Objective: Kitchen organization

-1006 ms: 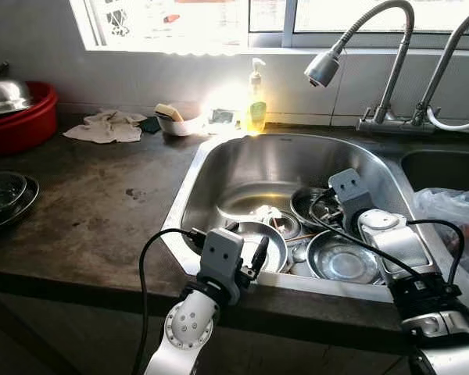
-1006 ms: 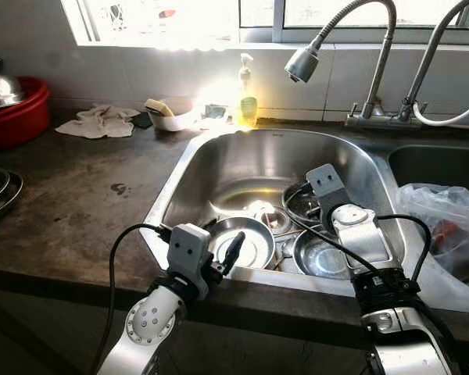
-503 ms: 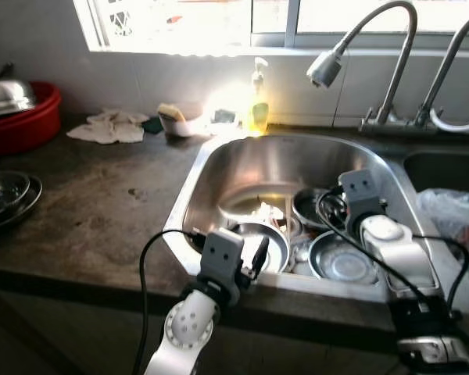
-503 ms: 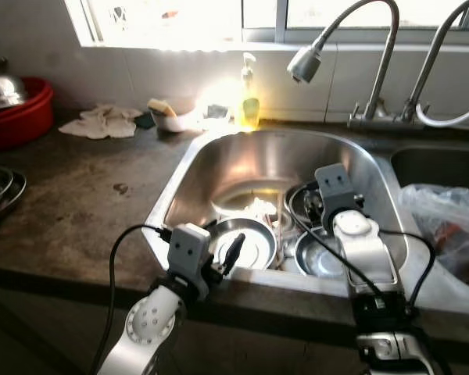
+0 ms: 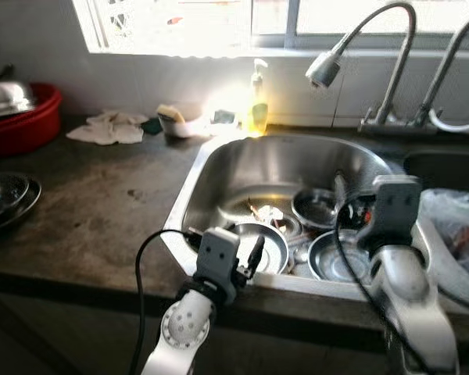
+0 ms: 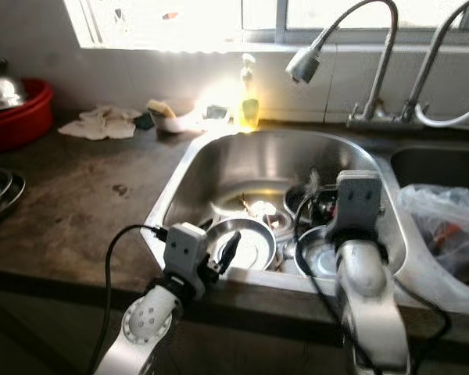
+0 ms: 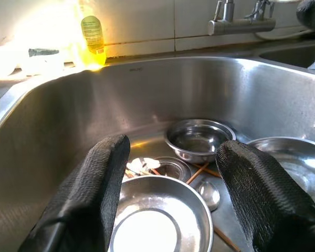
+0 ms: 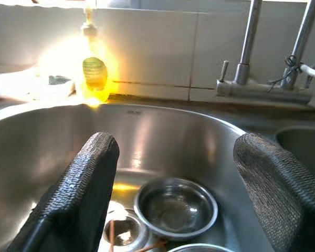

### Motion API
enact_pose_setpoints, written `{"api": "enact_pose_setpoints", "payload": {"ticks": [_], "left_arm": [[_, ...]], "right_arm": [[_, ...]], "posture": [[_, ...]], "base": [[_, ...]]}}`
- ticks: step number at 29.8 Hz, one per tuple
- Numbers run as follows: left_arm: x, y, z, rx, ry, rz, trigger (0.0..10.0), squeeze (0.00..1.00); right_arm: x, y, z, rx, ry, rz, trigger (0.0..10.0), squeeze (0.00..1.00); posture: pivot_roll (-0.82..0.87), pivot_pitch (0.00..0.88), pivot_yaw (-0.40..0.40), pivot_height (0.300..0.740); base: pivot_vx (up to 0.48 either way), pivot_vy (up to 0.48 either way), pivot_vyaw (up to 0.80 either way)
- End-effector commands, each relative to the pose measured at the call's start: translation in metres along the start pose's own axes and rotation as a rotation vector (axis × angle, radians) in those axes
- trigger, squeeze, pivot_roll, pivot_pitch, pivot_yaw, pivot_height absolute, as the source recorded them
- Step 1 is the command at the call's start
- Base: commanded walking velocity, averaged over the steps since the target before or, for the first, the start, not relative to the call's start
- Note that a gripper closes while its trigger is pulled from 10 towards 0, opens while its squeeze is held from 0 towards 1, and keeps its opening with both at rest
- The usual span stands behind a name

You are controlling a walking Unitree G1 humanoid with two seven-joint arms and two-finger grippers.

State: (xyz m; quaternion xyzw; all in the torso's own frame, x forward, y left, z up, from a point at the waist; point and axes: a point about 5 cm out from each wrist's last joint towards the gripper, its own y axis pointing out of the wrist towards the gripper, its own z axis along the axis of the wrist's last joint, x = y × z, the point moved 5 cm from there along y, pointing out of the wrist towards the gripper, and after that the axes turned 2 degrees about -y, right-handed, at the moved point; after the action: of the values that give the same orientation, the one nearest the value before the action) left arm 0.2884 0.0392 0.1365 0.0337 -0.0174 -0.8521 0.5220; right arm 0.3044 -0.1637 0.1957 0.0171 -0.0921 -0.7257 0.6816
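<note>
A steel sink (image 5: pixel 189 187) holds several steel bowls. One wide bowl (image 5: pixel 264 242) lies by the near rim, a small bowl (image 5: pixel 314 207) sits further back, and another bowl (image 5: pixel 334 259) lies to the right. My left gripper (image 7: pixel 170 157) hovers open at the near rim, just above the wide bowl (image 7: pixel 157 223). Over the right half of the sink my right gripper (image 8: pixel 170 152) is raised and open, looking level out over the small bowl (image 8: pixel 176 207). Its wrist block (image 5: pixel 395 205) partly hides its fingers from the head camera. Both grippers hold nothing.
A yellow soap bottle (image 5: pixel 257 101), a white dish with a sponge (image 5: pixel 174 121) and a cloth (image 5: pixel 108 129) line the back of the counter. A red basin (image 5: pixel 23 121) and stacked steel plates (image 5: pixel 4 195) sit left. Two faucets (image 5: pixel 391 55) rise behind; a plastic bag (image 5: pixel 461 226) lies right.
My right arm has lifted out from among the bowls and swung toward the sink's right side. The left arm has held still. The camera has shifted slightly.
</note>
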Motion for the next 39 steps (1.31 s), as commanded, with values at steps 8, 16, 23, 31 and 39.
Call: {"api": "enact_pose_setpoints", "payload": {"ticks": [8,16,23,31,39], "left_arm": [[-0.003,-0.004,0.000,-0.012,0.001,-0.008,10.0,0.00],[0.000,-0.005,-0.001,-0.015,-0.006,-0.014,10.0,0.00],[0.000,-0.004,-0.001,-0.015,-0.004,-0.018,10.0,0.00],[0.000,-0.005,-0.001,-0.015,-0.002,-0.021,10.0,0.00],[0.000,-0.004,0.000,-0.015,-0.002,-0.017,10.0,0.00]], "right_arm": [[-0.012,-0.014,0.012,0.057,0.021,0.041,10.0,0.00],[-0.012,-0.011,0.014,0.069,0.013,0.036,10.0,0.00],[-0.013,-0.009,0.016,0.073,0.007,0.038,10.0,0.00],[-0.013,-0.008,0.015,0.070,0.011,0.041,10.0,0.00],[-0.019,-0.005,0.018,0.079,0.005,0.052,10.0,0.00]], "posture": [[0.11,0.000,0.007,0.740],[0.10,0.000,0.006,0.740],[0.11,0.000,0.007,0.740],[0.10,0.000,0.009,0.740],[0.11,0.000,0.007,0.740]], "base": [[0.000,0.000,0.00],[0.000,0.413,0.00],[0.000,0.437,0.00],[0.000,0.434,0.00],[0.000,0.432,0.26]]}}
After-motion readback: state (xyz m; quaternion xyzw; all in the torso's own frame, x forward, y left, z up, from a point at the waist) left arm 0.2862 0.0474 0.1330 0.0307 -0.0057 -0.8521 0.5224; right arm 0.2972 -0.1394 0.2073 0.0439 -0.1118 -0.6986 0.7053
